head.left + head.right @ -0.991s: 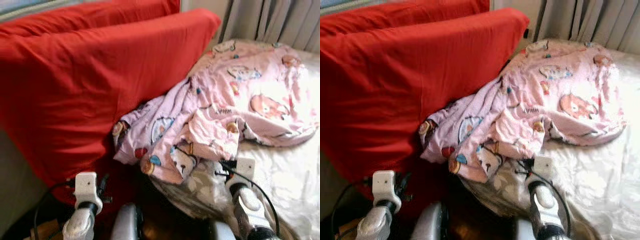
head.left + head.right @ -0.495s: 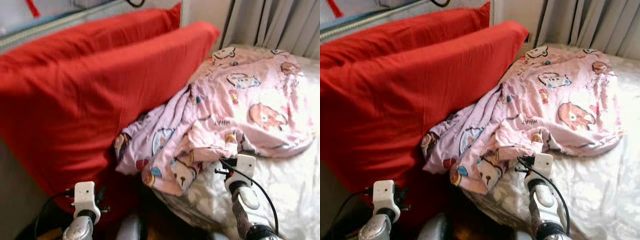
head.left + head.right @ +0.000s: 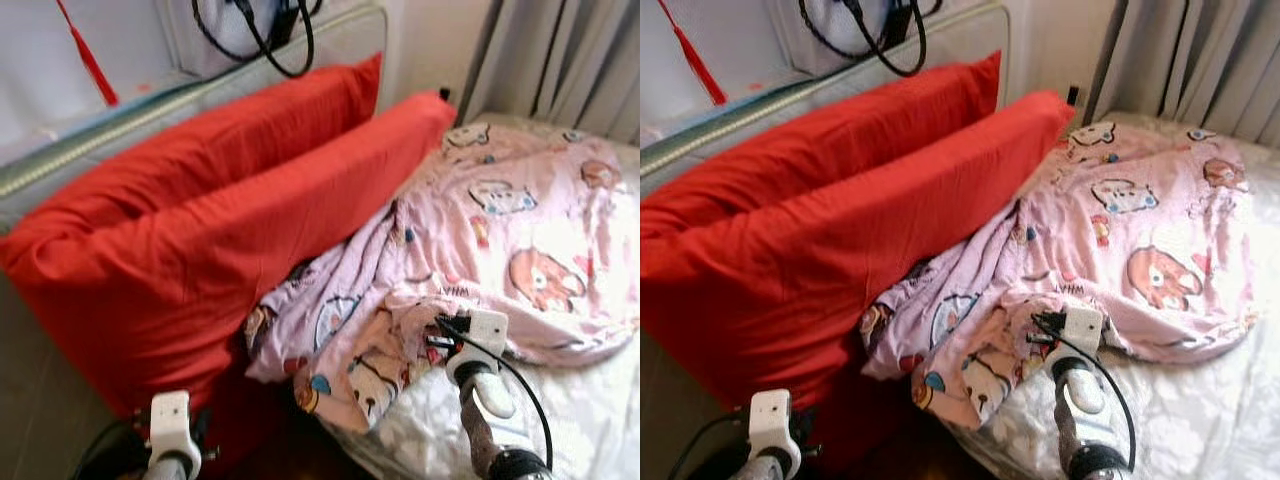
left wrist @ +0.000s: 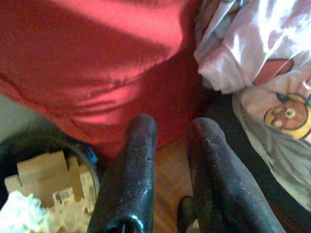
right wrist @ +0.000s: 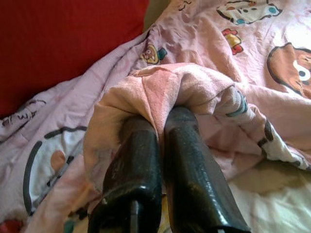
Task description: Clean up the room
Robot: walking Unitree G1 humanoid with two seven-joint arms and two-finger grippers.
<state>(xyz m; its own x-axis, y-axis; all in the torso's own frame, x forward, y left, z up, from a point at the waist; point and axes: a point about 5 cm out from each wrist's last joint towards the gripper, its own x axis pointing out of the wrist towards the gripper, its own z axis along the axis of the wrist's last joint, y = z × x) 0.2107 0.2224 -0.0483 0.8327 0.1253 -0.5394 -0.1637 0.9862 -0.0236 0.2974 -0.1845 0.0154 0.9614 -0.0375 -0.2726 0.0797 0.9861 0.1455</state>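
Daylight enters from the curtain (image 3: 560, 50) side, head views bright. Pink blanket (image 3: 520, 230) and white sheet (image 3: 1200, 420) partly blown out at right. Deep shadow under red pillows (image 3: 200, 250). Mild soft blur overall. Left wrist view dim, fingers (image 4: 131, 184) out of focus; right wrist view well lit, fingers (image 5: 184, 160) soft.

Your head pair looks down on pink blanket (image 3: 500, 230) and red pillows (image 3: 200, 250); both wrist views sit close, sharing them.

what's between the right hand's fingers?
A fold of the pink blanket: in the right wrist view the right hand has its fingers pinched on it.
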